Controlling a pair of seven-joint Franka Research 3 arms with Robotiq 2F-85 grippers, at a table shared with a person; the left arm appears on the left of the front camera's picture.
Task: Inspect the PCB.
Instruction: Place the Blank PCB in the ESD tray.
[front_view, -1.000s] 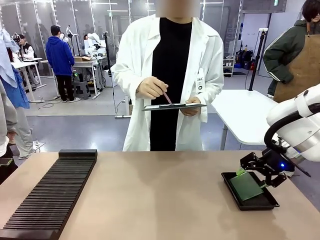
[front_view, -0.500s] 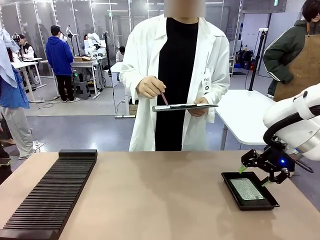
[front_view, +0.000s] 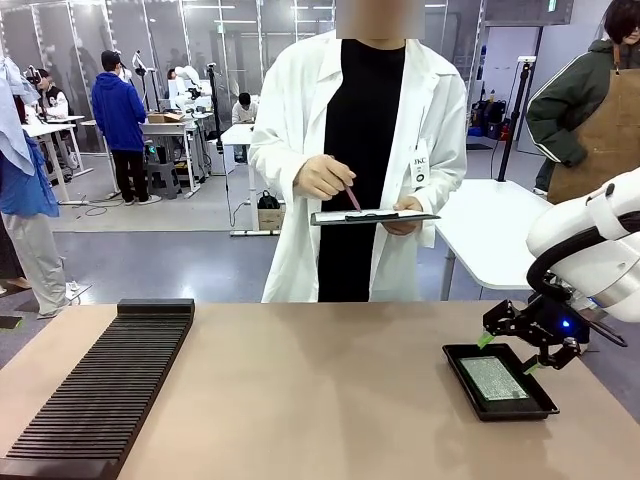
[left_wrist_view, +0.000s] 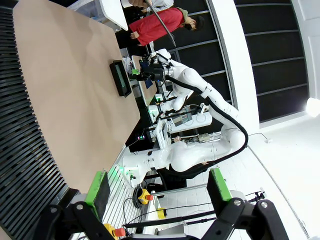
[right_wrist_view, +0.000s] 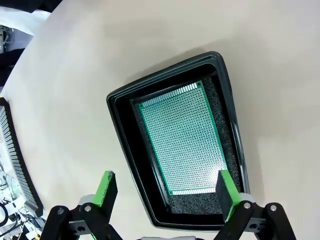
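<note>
While the right claw (right_wrist_view: 165, 192) is hanging just above the near end of the black tray (right_wrist_view: 117, 120), its green pads (right_wrist_view: 106, 186) are standing wide apart with nothing between them, so it is released and gripping nothing. Directly beneath, the PCB (right_wrist_view: 182, 137) is lying flat in that tray, on dark foam, its dotted green face up and its gold edge strip pointing away from the claw. From the front, the tray (front_view: 455, 358) is sitting near the right edge of the worktop (front_view: 320, 390), and that is the worry: I judge that a descent slightly off line could be catching a pad on the raised rim and shoving the tray toward that edge. The board is also sitting close to the inner walls, so fingers may be struggling to get beside it, and a thin board could be tipping or slipping out. The left claw (left_wrist_view: 157, 192) is open too, empty, held off to the side and pointing nearly level. Across the worktop, a person is holding a clipboard (front_view: 372, 215) and pen.
</note>
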